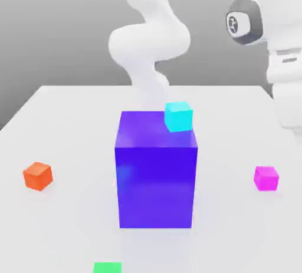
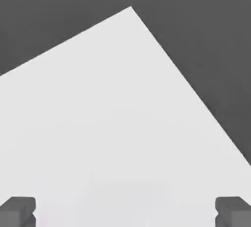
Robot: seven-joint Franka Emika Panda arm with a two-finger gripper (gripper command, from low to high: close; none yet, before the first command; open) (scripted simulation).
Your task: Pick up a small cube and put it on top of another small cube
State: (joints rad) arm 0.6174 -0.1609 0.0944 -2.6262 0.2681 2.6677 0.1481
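Exterior view: the magenta cube (image 1: 266,178) rests on the white tabletop (image 1: 224,121), to the exterior view's right of the blue-purple block (image 1: 156,187). It looks light, stiff and perhaps smooth; opposite side faces, gripped squarely at mid-height, should suit.

Hand view: the claw (image 2: 125,212) is spread wide, empty.

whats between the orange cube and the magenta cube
In the exterior view, the large blue-purple block stands between the orange cube and the magenta cube, with bare table on either side of it.
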